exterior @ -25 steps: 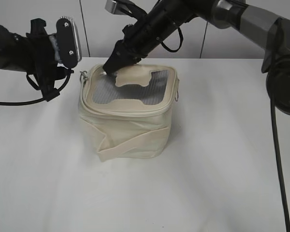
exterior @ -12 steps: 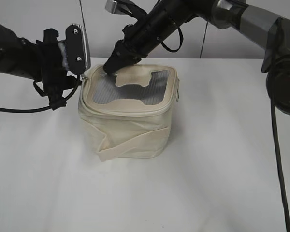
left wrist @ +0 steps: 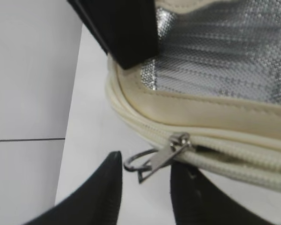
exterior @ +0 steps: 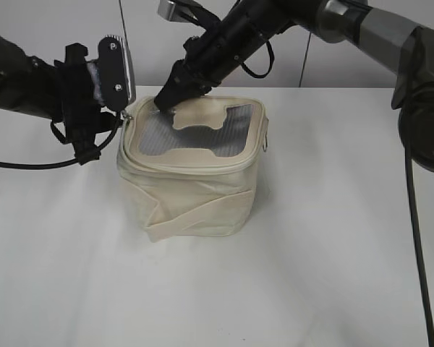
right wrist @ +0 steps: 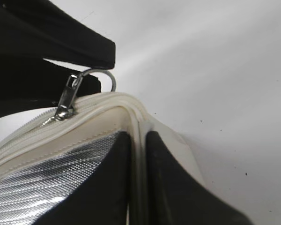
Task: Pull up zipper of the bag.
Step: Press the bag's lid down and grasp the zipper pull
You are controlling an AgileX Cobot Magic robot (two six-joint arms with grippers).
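Item: bag (exterior: 192, 181), mid-table. Zipper (left wrist: 234, 150) pull ring (left wrist: 136, 162) lies between your left gripper (left wrist: 145, 180)'s 2 parted fingers, unclamped; zipper runs rightward from them. Right gripper (right wrist: 136, 178): fingers pinched on the lid's corner seam.

White table (exterior: 325, 238) – we note a matte, plain surface, pale panelled wall (exterior: 141, 36) behind, dark vertical seams, black cable (exterior: 416, 238) at our right edge.
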